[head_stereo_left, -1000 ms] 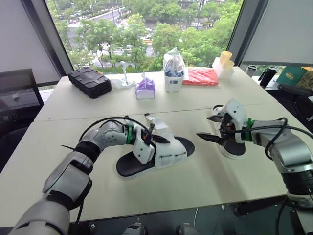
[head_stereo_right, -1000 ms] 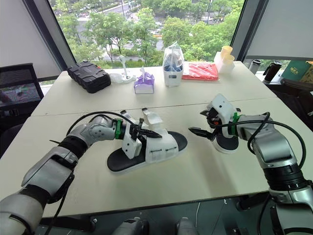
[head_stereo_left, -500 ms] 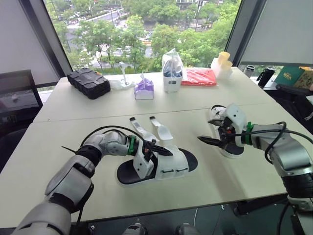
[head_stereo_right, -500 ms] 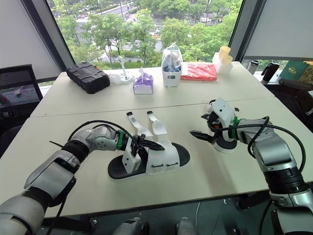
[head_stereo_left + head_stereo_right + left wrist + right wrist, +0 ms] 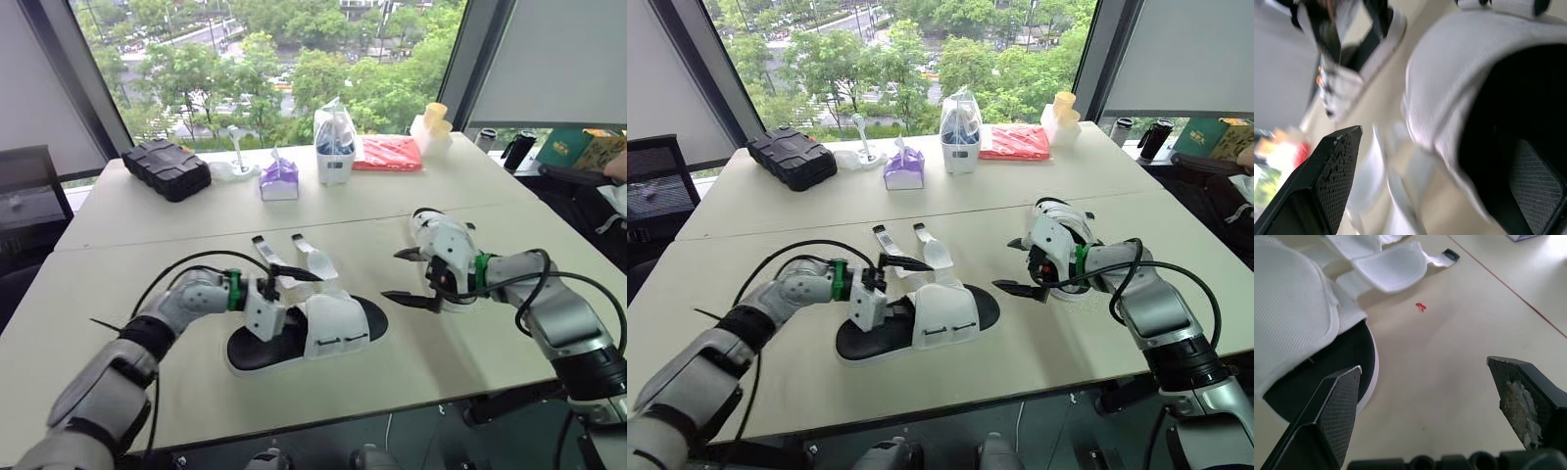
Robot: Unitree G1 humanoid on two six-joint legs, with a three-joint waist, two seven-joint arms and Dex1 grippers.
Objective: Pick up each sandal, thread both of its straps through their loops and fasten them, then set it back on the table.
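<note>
Centre of bench [image 5: 147, 220]: sandal [image 5: 323, 328], black sole, white upper, lying flat. Both straps [image 5: 312, 262] are unfastened and splayed on the bench toward its far side. Left jaws: spread, straddling the heel-side edge of the upper; firm contact cannot be told. Right jaws: spread wide, empty, low over the bench just beside the toe. Second sandal [image 5: 1065, 292]: partly hidden behind the right arm.

Hazards, judged:
- A shallow bite on soft fabric lets the sandal slip or tilt on lifting.
- Loose straps may flop or catch the left arm's black cable [image 5: 196, 258].
- Right jaws moving in may shove the toe.
</note>
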